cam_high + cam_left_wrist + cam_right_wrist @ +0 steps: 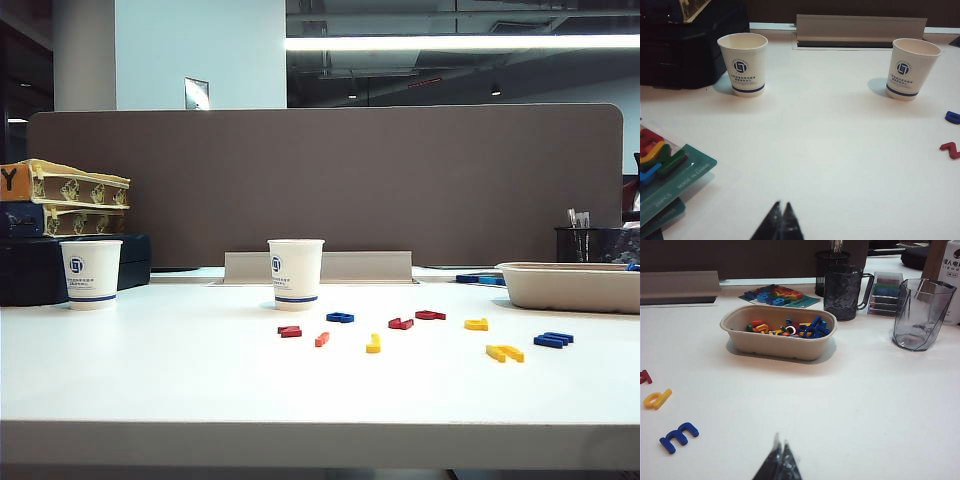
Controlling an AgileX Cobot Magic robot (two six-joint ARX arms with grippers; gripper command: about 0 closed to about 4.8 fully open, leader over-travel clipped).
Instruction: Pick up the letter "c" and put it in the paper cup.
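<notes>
Only the finger tips of each arm show, none of the robot in the exterior view. Left gripper (781, 220): two black fingers (771, 225), thin pointed wedges w/ a slightly glossy, faintly textured surface, tips pressed together w/ just a narrow seam between. Right gripper (780, 460): same build, black fingers (771, 467) tapering to sharp points, dull grey sheen along the edges, tips also meeting. No cables, screws or markings visible on either; rest of both arms out of frame
</notes>
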